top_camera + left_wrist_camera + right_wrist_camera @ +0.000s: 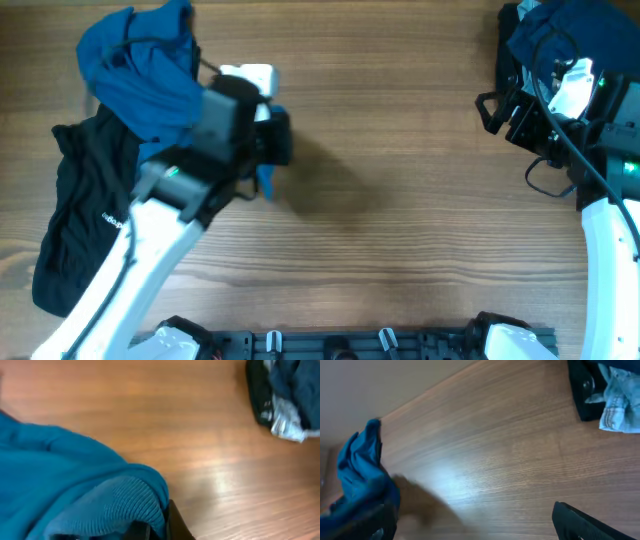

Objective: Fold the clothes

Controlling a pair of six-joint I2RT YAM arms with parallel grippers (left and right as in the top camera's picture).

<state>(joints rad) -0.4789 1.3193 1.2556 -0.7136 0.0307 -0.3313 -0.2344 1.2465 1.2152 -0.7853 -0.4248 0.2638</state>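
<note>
Wooden table [400, 230], seen from overhead, with two arms at work on it. The teal shirt [140, 75], the largest garment, is bunched in a heap and serves as the landmark. Nothing on it is spread or creased flat, so the task is judged to be at its first step: the shirt is being taken up for laying out.

The black garment [75, 210], with small white lettering, is draped next to the shirt on the side nearer the arm bases and touches it. No fold is seen in it either.

The navy and pale-denim heap [570, 35] is well apart from the shirt, across the bare table.

The left gripper [156, 527] is clenched on a ribbed edge of the shirt, at the side facing the table's middle. A small teal flap is seen hanging below it.

The right gripper [497, 110] is held wide and grasps nothing. It is well apart from the shirt, on the heap's side.

The next move is judged to call for the held edge to be drawn clear of the black garment. A second point on that edge would then be taken by the free gripper, so that the cloth can be spread flat.
</note>
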